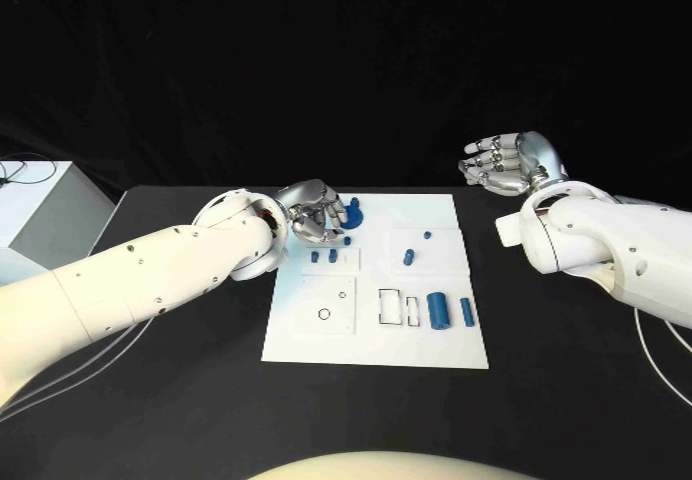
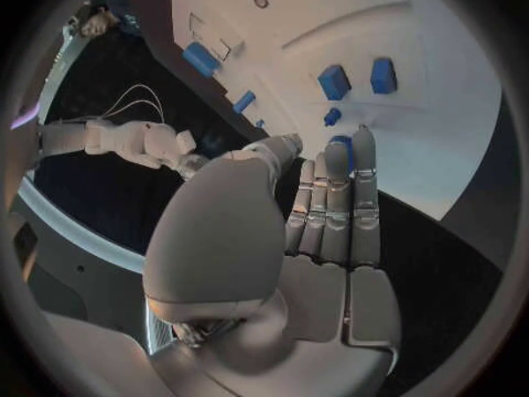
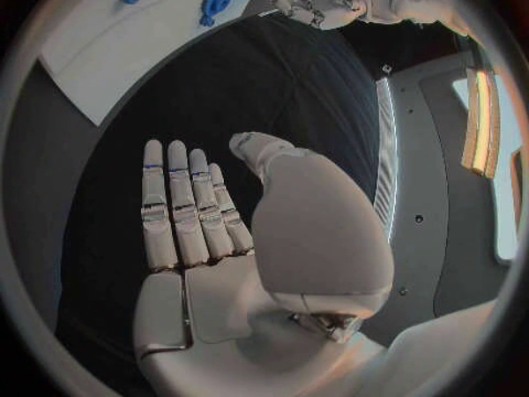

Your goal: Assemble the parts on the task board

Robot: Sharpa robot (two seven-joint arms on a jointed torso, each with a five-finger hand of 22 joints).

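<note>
Matte black tabletop [image 1: 173, 400]. Flat white rectangular task board [image 1: 375, 345] at centre, long axis running away from robot. Left silver hand [image 1: 310, 212] over board's far-left corner, fingers [image 2: 331, 212] curled by curved blue part [image 1: 355, 214], holding nothing. Right silver hand [image 1: 508, 162] raised off board, fingers straight, empty. Small blue cylinder parts [image 1: 438, 311] lie near-right, lengthwise w/ board.

White task board [image 1: 368, 340] flat mid-table; small blue parts [image 1: 438, 311] scattered on it.
</note>
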